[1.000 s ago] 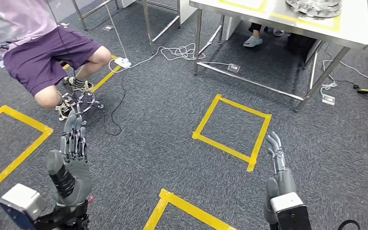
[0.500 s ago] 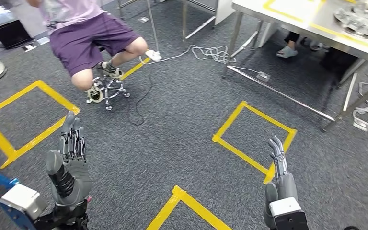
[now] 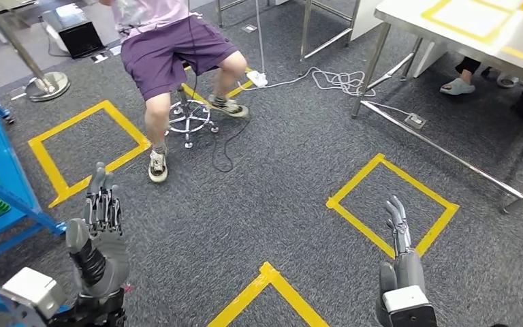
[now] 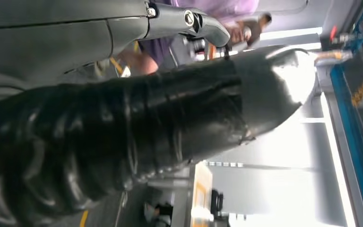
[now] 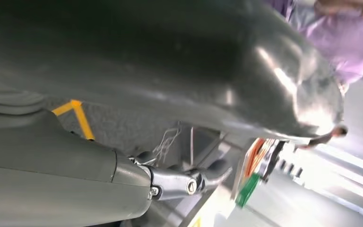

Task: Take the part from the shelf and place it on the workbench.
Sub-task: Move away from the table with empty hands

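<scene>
While both the left hand (image 3: 101,225) and right hand (image 3: 398,235) hang released with fingers apart, ready to grasp, the part cannot be made out, presumably on the blue shelf (image 3: 3,184) at the left.

Left hand (image 3: 102,225) and right hand (image 3: 398,235) both raised, fingers extended and apart, holding nothing.

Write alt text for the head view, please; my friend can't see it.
Looking down at grey carpet marked with yellow tape squares, the robot's left hand and right hand are raised, open and empty. A person sits on a stool ahead, a blue shelf stands left, a metal workbench right.
</scene>
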{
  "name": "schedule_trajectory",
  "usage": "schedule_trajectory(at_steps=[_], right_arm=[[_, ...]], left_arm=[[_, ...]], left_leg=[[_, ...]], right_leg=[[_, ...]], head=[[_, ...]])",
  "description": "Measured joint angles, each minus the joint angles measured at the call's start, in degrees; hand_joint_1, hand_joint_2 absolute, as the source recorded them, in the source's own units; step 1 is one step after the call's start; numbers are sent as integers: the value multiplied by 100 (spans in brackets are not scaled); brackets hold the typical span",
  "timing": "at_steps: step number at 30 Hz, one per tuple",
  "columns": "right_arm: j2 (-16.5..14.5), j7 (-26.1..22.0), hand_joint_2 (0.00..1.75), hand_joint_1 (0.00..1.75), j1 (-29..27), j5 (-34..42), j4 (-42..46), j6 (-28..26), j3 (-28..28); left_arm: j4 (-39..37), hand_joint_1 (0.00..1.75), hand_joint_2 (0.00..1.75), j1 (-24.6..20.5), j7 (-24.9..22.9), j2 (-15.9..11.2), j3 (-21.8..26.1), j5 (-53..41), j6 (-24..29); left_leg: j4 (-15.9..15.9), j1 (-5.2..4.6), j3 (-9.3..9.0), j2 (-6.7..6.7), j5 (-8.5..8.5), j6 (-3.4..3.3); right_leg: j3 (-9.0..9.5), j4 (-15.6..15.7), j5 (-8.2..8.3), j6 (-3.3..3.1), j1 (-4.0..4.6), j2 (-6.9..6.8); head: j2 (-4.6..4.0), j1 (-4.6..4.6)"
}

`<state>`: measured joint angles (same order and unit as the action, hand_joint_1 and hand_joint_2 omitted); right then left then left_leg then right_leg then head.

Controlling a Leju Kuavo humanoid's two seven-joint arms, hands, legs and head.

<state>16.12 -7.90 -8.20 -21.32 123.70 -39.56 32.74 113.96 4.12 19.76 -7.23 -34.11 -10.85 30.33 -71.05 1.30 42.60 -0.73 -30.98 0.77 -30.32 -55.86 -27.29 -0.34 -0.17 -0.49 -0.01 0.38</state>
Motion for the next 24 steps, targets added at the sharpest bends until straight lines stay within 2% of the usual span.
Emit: schedule_trajectory(at_steps=[1,2,3,5,6,7,8,9,10,11,13,15,16,17,18,19,21,22,23,24], right_arm=[[1,-15,0,0,-5,3,-2,-4,3],[1,-32,0,0,-4,5,-3,-5,7],[1,-48,0,0,0,8,-3,-5,9],[1,-69,0,0,7,11,-3,-5,10],[2,-74,0,0,10,12,-3,-5,11],[3,-78,0,0,11,13,-2,-5,12],[3,-81,0,0,12,13,-2,-5,14],[4,-84,0,0,17,14,-1,-5,16],[6,-85,0,0,24,14,-1,-5,18],[8,-89,0,0,32,13,-1,-5,20],[13,-92,0,0,39,11,0,-2,23],[14,-78,0,0,42,5,-1,23,27],[14,-63,0,0,48,2,-1,44,30],[14,-47,0,0,60,-4,-1,69,33],[14,-27,0,0,79,-10,-1,94,36],[14,-10,0,0,99,-16,-1,116,37],[13,13,0,0,135,-30,3,146,38],[12,16,0,0,143,-33,7,152,39],[11,12,0,0,148,-32,10,155,39],[10,4,0,0,150,-25,14,156,40]], left_arm=[[-4,0,0,3,0,0,-3,-1,13],[-7,0,0,4,0,0,-4,-3,25],[-8,0,0,5,0,-1,-5,-6,37],[-3,0,0,-1,1,-2,-6,-11,53],[3,0,0,-7,3,-2,-7,-14,57],[8,0,0,-10,5,-3,-8,-16,59],[12,0,0,-11,6,-4,-9,-19,61],[16,0,0,-10,8,-6,-10,-22,62],[18,0,0,-8,8,-8,-10,-24,63],[21,0,0,-10,8,-9,-11,-26,65],[28,0,0,-14,9,-9,-13,-31,68],[31,0,0,-11,8,-10,-13,-31,73],[31,0,0,-8,7,-12,-13,-29,74],[32,0,0,-5,7,-14,-12,-22,75],[34,0,0,-2,7,-16,-12,-12,74],[40,0,0,1,7,-17,-12,-2,72],[57,0,0,-1,4,-18,-11,8,50],[66,0,0,-2,-1,-19,-11,3,34],[72,0,0,-1,-13,-20,-10,-8,12],[80,0,0,0,-30,-21,-10,-22,-10]], left_leg=[[-148,0,38,20,-36,2],[-87,-1,-37,38,20,-3],[185,-4,-228,76,147,-18],[948,-42,-711,309,337,-79],[1210,-68,-883,407,373,-114],[1336,-91,-961,465,364,-146],[1352,-109,-974,445,366,-176],[1367,-105,-975,369,396,-205],[1388,-94,-968,312,421,-235],[1410,-80,-964,256,447,-265],[1438,-52,-949,142,493,-314],[1433,-52,-911,8,520,-336],[1428,-54,-896,-61,530,-336],[1421,-54,-886,-132,538,-331],[1413,-54,-882,-203,546,-323],[1405,-53,-880,-273,552,-313],[1387,-54,-849,-406,576,-267],[1380,-47,-815,-461,596,-231],[1381,-34,-775,-514,624,-184],[1388,-17,-742,-569,656,-137]], right_leg=[[-11,-8,-2,-3,10,-76],[-18,-15,-4,-3,18,-149],[-20,-23,-6,0,27,-216],[-20,-49,-23,24,55,-331],[-22,-65,-32,47,67,-378],[-22,-79,-37,74,77,-425],[-24,-84,-36,102,84,-475],[-21,-86,-35,131,80,-527],[-37,-106,-58,166,72,-515],[-79,-188,-132,201,59,-436],[-311,-707,-459,261,22,-172],[-627,-1465,-790,290,-2,-36],[-717,-1678,-828,297,-9,-21],[-717,-1694,-764,296,-13,-14],[-616,-1488,-602,287,-18,2],[-442,-1119,-390,269,-24,54],[-114,-407,-138,218,-37,280],[-13,-207,-108,197,-36,365],[24,-135,-131,177,-28,406],[40,-95,-123,155,-17,365]], head=[[0,-23],[0,-45],[-1,-65],[-1,-98],[-1,-101],[-1,-98],[-1,-91],[-1,-85],[-1,-79],[-1,-68],[0,-2],[0,67],[0,87],[-1,103],[0,121],[0,140],[0,158],[0,162],[0,163],[-1,165]])
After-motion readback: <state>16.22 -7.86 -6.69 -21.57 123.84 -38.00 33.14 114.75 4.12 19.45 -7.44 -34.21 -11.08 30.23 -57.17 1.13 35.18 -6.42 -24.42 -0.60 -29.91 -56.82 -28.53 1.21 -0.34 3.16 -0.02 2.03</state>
